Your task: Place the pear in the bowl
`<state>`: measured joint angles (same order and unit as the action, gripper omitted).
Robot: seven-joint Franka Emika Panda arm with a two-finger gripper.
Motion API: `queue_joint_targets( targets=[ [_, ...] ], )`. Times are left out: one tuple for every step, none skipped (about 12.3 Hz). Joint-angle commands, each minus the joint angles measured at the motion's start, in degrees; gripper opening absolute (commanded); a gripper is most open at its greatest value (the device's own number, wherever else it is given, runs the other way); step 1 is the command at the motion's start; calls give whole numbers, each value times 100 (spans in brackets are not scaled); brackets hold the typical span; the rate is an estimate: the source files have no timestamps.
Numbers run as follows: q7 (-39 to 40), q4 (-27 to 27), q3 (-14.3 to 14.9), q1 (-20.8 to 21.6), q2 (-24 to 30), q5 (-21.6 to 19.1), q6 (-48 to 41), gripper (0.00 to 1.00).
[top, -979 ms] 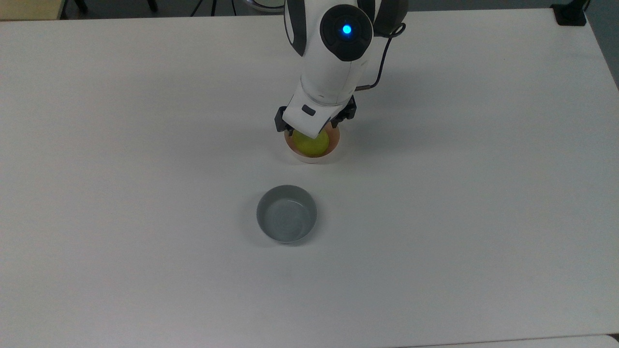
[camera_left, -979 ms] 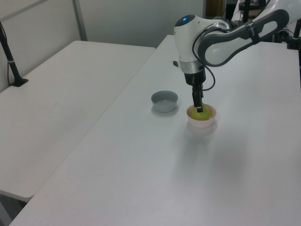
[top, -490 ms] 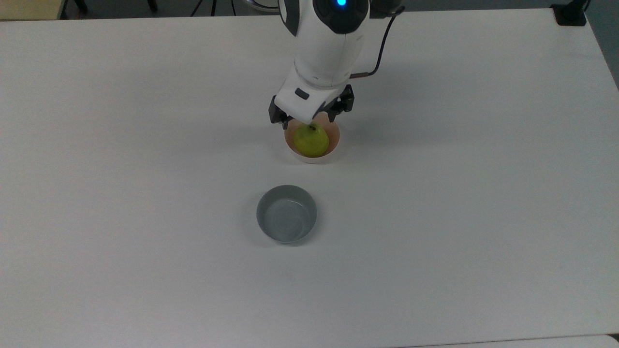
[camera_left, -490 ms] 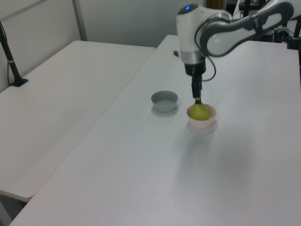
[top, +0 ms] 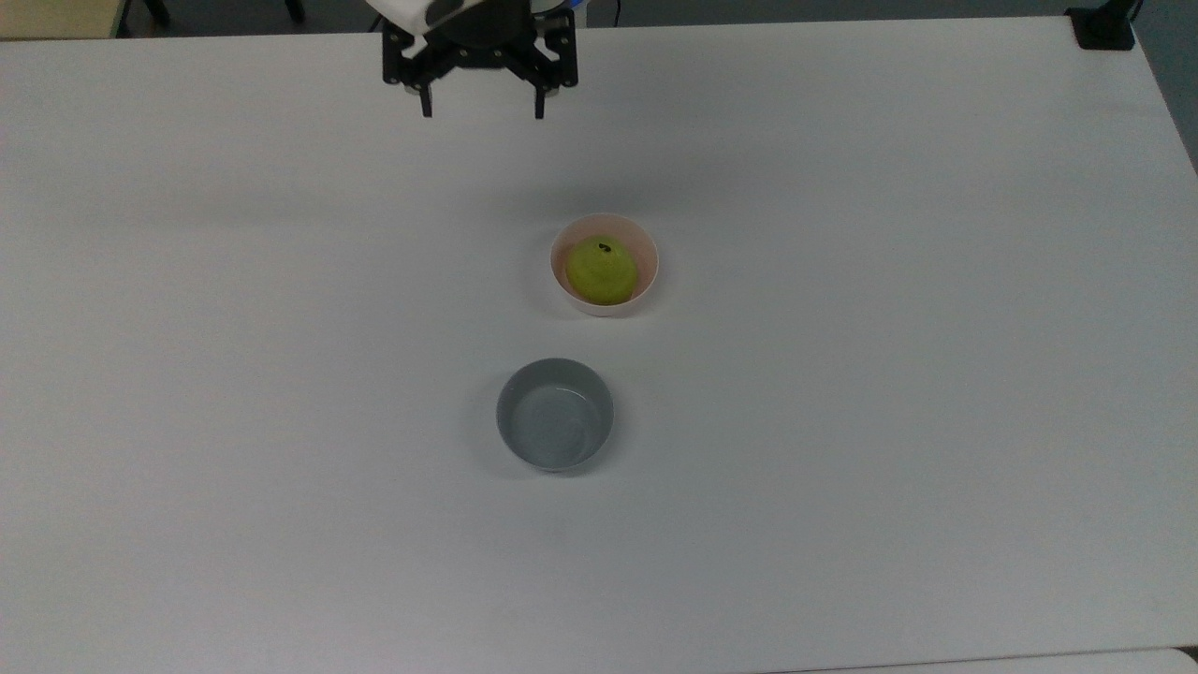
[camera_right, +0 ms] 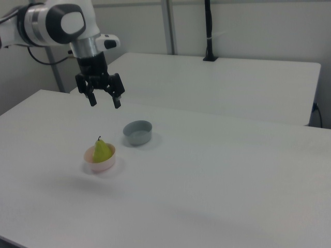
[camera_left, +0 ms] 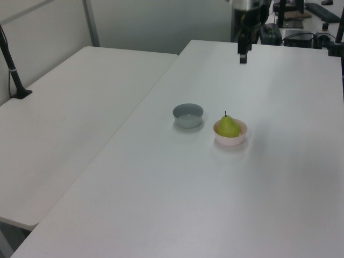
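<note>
The pear (top: 602,270) sits upright in the pink bowl (top: 648,253) on the white bench (top: 842,421), near a grey bowl (top: 555,413); the gripper (top: 479,108) hangs wide open and empty, well apart.

Even, diffuse overhead light keeps the white desk (top: 842,421) bright with a cool bluish cast, throwing only faint soft shadows beside the bowl (top: 648,281) and the grey bowl (top: 555,413), with no harsh glare.

White table (top: 842,468), second white table (camera_left: 64,118) beside it, pale wall (camera_right: 258,26), black pole (camera_right: 208,31)
</note>
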<state>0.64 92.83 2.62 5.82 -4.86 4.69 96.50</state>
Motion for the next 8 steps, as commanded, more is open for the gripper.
queue_joint_targets(
  targets=[
    [-73,130,28,-186,484,-56,-386,100],
    [-73,130,28,-230,538,-56,-404,100],
    [-73,130,28,-256,547,-56,-456,100],
    [-64,121,28,-257,547,-56,-474,100],
    [-81,78,28,-257,538,-65,-474,100],
    [-90,51,28,-257,538,-65,-474,100],
    [-99,51,28,-257,538,-65,-474,100],
    [-99,51,28,-257,530,-73,-474,100]
  ],
)
